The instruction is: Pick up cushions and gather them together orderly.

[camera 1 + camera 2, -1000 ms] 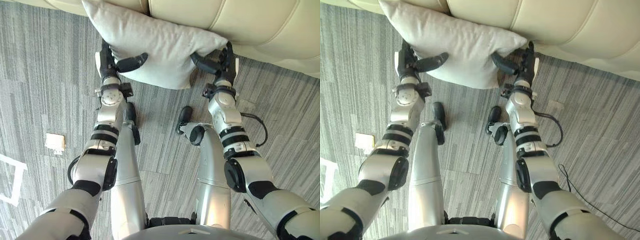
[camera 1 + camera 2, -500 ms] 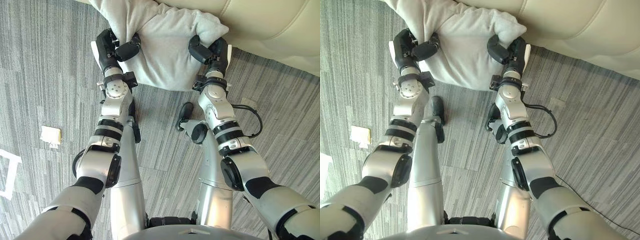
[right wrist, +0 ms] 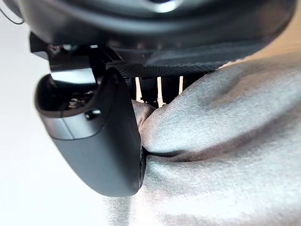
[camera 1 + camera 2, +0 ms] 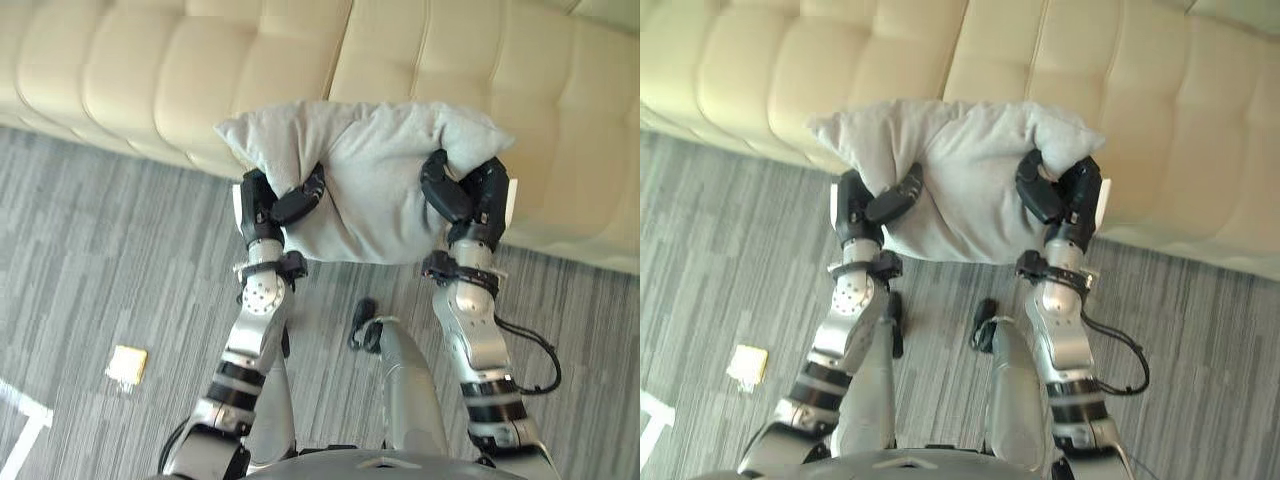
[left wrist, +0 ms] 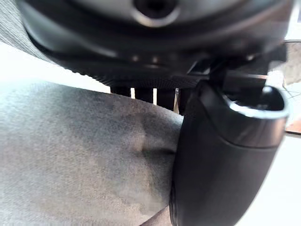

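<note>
Left eye view: cushion in both hands

The cushion is covering the fingertips of the left robot hand and right robot hand; the sofa beyond them is running off the edges.

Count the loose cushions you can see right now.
1. The grey cushion is held up in front of the cream sofa, with the left hand and right hand each clamped on one side. Others may lie out of frame.
</note>
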You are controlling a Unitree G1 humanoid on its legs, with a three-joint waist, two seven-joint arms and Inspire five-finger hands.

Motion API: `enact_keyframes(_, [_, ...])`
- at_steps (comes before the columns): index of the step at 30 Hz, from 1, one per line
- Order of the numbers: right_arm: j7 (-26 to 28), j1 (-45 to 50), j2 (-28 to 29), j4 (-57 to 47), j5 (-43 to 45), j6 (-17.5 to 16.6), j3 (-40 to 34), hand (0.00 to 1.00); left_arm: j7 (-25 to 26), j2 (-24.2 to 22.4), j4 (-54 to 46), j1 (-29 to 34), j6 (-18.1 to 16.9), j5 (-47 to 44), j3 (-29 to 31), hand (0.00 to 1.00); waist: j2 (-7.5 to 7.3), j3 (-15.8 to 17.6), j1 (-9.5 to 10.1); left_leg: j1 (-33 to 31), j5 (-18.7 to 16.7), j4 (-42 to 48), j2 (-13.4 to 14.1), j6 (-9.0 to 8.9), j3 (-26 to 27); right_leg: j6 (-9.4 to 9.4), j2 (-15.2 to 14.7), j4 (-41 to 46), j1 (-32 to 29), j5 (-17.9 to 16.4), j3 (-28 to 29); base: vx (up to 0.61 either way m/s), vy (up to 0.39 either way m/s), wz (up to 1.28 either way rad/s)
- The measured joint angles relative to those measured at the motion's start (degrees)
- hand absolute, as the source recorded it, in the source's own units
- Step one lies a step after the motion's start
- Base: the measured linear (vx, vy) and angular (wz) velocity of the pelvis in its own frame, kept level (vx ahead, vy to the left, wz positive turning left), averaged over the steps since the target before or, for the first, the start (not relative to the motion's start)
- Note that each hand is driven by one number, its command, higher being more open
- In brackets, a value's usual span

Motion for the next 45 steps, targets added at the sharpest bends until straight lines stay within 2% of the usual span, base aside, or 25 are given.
enact_keyframes(3, [2.7,7.1,-1.2,-3.0,-1.6,-0.1,1.4,0.00,-1.8,0.0,-2.6,7.8,-0.7,0.0,-0.1,0.00,1.02,-4.1,0.31,6.8,0.0,-4.4,0.1,0.04,1.0,0.63,0.7,-3.9,6.3,0.1,0.0,0.15,0.010,-0.07])
enact_keyframes(6, [4.2,10.7,-1.6,-3.5,-3.1,-0.1,1.7,0.00,-3.0,0.0,-3.7,12.1,-0.7,0.0,-0.4,0.00,1.69,-7.0,0.38,10.6,0.1,-7.0,0.1,0.13,1.4,0.88,1.0,-6.3,9.9,0.1,-0.2,0.11,0.003,-0.01])
enact_keyframes(8, [4.4,12.0,-1.7,-3.7,-3.7,-0.1,1.7,0.00,-3.5,0.0,-3.9,13.7,-0.7,0.0,-0.9,0.00,2.18,-8.7,0.35,11.6,0.1,-7.9,0.1,0.18,1.2,1.14,1.1,-7.6,11.2,0.3,-0.5,0.09,0.010,0.05])
enact_keyframes(13, [4.6,13.6,-1.5,-3.7,-5.3,-0.1,1.7,0.00,-3.5,0.1,-3.9,15.7,-0.7,0.0,-1.6,0.00,2.32,-10.2,0.30,14.2,-0.7,-8.8,-0.1,0.68,1.3,1.79,1.3,-9.8,14.4,0.5,-0.5,0.06,0.020,0.01])
enact_keyframes(16, [4.6,13.7,-1.6,-2.6,-5.4,-0.1,1.6,0.00,-3.5,1.0,-3.9,16.8,-0.7,0.0,-2.8,0.00,2.13,-10.1,0.14,15.4,-4.5,-5.8,-1.2,3.89,1.4,4.43,0.5,-9.3,16.6,0.1,0.6,0.07,0.103,-0.13])
enact_keyframes(18, [4.7,13.7,-1.5,0.1,-7.4,-0.2,1.7,0.00,-3.6,2.1,-3.6,18.1,-0.6,0.1,-2.9,0.00,1.71,-9.9,-0.46,17.2,-8.0,-2.5,-1.9,3.36,2.0,6.92,-1.7,3.9,12.7,1.2,3.8,0.07,0.127,-0.19])
enact_keyframes(19, [4.7,13.7,-1.3,1.1,-7.4,-0.2,1.7,0.00,-3.6,2.5,-3.5,18.2,-0.4,0.1,-2.9,0.00,1.54,-9.9,-0.79,18.0,-8.6,-2.5,-2.1,3.35,2.0,6.79,-2.1,6.1,12.0,2.2,4.3,0.11,0.109,0.04])
enact_keyframes(21, [4.7,13.7,-1.2,4.2,-7.4,-0.2,1.7,0.00,-3.5,3.2,-3.5,18.3,-0.1,1.4,-2.9,0.00,1.49,-9.9,-2.20,20.7,-8.5,-4.7,-2.7,4.89,0.3,3.40,-2.9,12.6,8.7,5.6,4.8,0.15,0.036,0.24])
enact_keyframes(22, [4.7,13.7,-1.1,4.9,-7.4,-0.2,1.7,0.00,-3.5,3.3,-3.5,18.3,-0.1,2.0,-2.9,0.00,1.73,-9.9,-2.62,20.8,-8.5,-5.1,-2.5,5.01,-0.2,3.40,-2.3,10.8,8.6,3.8,4.7,0.17,-0.035,0.37])
enact_keyframes(23, [4.9,13.6,-1.1,5.5,-7.4,-0.2,1.7,0.00,-3.4,3.3,-3.5,18.0,-0.2,2.9,-2.7,0.00,1.21,-10.2,-2.77,20.9,-8.5,-6.5,-2.5,5.19,-1.2,3.42,-0.8,5.0,8.1,1.7,4.7,0.16,-0.071,0.35])
enact_keyframes(24, [5.0,13.6,-1.2,6.0,-7.4,-0.2,1.7,0.00,-3.4,3.4,-3.5,18.0,-0.2,2.9,-2.7,0.00,0.78,-10.5,-2.81,21.1,-8.4,-7.7,-2.5,5.20,-1.9,3.52,0.8,-0.9,8.0,1.8,4.8,0.20,-0.135,0.40])
enact_keyframes(26, [5.1,13.7,-1.2,6.2,-7.4,-0.2,1.6,0.00,-3.4,3.7,-3.4,18.0,-0.1,3.0,-2.8,0.00,-0.56,-11.4,-3.23,21.2,-8.5,-8.6,-3.2,4.15,-3.0,3.32,3.2,-11.4,9.4,4.5,6.5,0.26,-0.186,0.49])
enact_keyframes(27, [5.2,13.8,-2.1,6.6,-7.4,-0.2,0.9,0.00,-3.4,3.0,-1.8,17.6,0.1,3.0,-3.6,0.00,1.57,-11.5,-4.02,21.3,-8.9,-8.5,-2.5,2.64,-5.9,0.74,4.9,-11.7,10.8,6.6,6.6,0.39,-0.179,0.46])
enact_keyframes(28, [5.2,14.1,-2.9,6.6,-7.4,-0.2,0.3,0.00,-3.4,2.9,-1.1,17.6,0.1,3.0,-4.8,0.00,3.35,-12.1,-3.35,22.4,-8.4,-9.6,-1.1,1.32,-7.1,-0.28,5.8,-11.3,11.2,5.6,5.6,0.27,-0.097,0.35])
enact_keyframes(30, [5.2,14.9,-3.2,6.6,-7.4,0.0,-0.2,0.00,-3.5,2.3,-0.2,17.6,0.2,3.0,-5.4,0.00,4.22,-12.6,-3.44,22.9,-7.5,-9.3,-0.2,0.02,-8.3,-1.03,6.5,-11.7,12.8,4.9,4.6,0.29,-0.132,0.18])
enact_keyframes(31, [5.2,16.2,-3.3,6.2,-7.4,0.1,-0.9,0.00,-3.7,1.9,0.3,17.6,0.4,3.0,-6.2,0.00,4.53,-12.8,-3.57,22.8,-7.0,-6.2,0.4,-0.68,-8.4,-1.46,7.1,-13.1,15.4,4.6,4.0,0.39,-0.170,0.36])
enact_keyframes(34, [5.0,20.3,-3.8,1.9,-7.4,0.2,-2.0,0.00,-4.8,1.4,0.2,18.1,0.4,2.9,-7.6,0.00,4.58,-12.8,-3.10,17.2,-4.7,12.6,1.5,-0.17,-6.7,-2.55,7.9,-16.1,22.2,3.8,3.5,0.26,-0.095,0.15])
enact_keyframes(35, [5.0,21.4,-4.1,-1.1,-7.3,0.2,-2.0,0.00,-5.2,1.3,-0.1,18.2,0.4,2.7,-7.6,0.00,4.64,-12.9,-2.69,14.1,-5.5,19.7,2.7,0.71,-4.0,-2.77,7.9,-17.2,24.1,3.3,4.0,0.21,-0.048,-0.15])
enact_keyframes(36, [5.0,21.8,-4.0,-3.2,-7.3,0.2,-2.0,0.00,-5.5,1.2,-0.2,18.2,0.2,2.7,-7.5,0.00,4.76,-13.0,-2.55,11.6,-6.7,22.4,3.7,2.61,-1.5,-2.94,7.8,-17.9,25.2,3.1,4.4,0.22,-0.019,-0.24])
enact_keyframes(37, [4.9,21.8,-4.0,-4.5,-7.3,0.2,-2.0,0.00,-5.9,1.0,-0.2,18.2,0.2,2.7,-7.5,0.00,4.83,-13.1,-2.35,10.3,-7.8,21.4,4.2,3.96,0.3,-2.90,7.4,-18.2,25.9,3.1,4.7,0.14,0.039,-0.29])
enact_keyframes(39, [4.8,21.9,-4.0,-5.6,-7.3,0.2,-2.5,0.00,-6.4,0.3,-0.2,18.3,0.2,2.7,-7.5,0.00,4.80,-13.3,-1.75,10.5,-8.1,12.2,3.7,5.03,2.2,-1.62,6.3,-18.4,27.0,2.3,5.7,0.15,0.128,-0.29])
enact_keyframes(41, [4.8,22.2,-4.1,-6.0,-7.3,0.2,-3.6,0.00,-7.1,-0.6,-0.2,18.4,0.2,2.7,-7.9,0.00,5.80,-14.0,-1.66,11.0,-3.9,1.2,2.4,6.03,1.5,0.73,5.9,-17.8,27.3,0.6,6.5,0.12,0.205,-0.16])
enact_keyframes(42, [4.8,22.1,-3.8,-5.2,-7.3,0.3,-4.4,0.00,-7.2,-0.3,-0.1,18.5,0.2,2.7,-8.6,0.00,6.44,-14.7,-1.49,11.6,0.3,-3.1,1.6,2.11,0.3,2.54,5.7,-16.4,27.0,-1.1,7.8,0.10,0.213,-0.08])
enact_keyframes(44, [4.7,23.0,-1.0,-4.2,-7.3,1.1,-4.5,0.00,-7.2,0.9,0.0,18.9,0.6,2.7,-9.1,0.00,4.18,-15.6,-2.30,13.2,0.6,-4.9,-1.3,3.21,1.1,2.92,3.3,-16.0,26.5,-1.4,10.8,0.11,0.240,-0.01])
enact_keyframes(45, [4.8,22.9,-0.2,-3.9,-7.4,1.3,-4.2,0.00,-7.1,1.4,0.0,18.9,0.6,2.7,-9.0,0.00,3.69,-15.9,-2.01,13.3,0.3,-5.0,-2.0,3.73,2.3,2.97,2.7,-16.2,26.1,-1.4,12.7,0.09,0.227,-0.12])
